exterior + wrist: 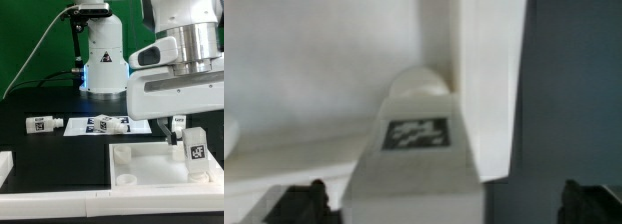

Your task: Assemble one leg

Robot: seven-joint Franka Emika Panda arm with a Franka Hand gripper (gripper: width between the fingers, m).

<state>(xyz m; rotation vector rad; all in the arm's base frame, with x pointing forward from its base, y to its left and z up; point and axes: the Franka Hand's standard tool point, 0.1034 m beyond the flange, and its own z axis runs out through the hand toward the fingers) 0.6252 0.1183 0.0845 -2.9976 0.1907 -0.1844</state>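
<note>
Left of the white tray (140,160): one tagged block (42,125) on the black surface (30,140), one more on the marker board (105,126). The leg (193,146) stands upright at tray's right corner, below the claw (178,122); claw spread wide, fingers (301,200) either side of leg (416,150), not gripping
</note>
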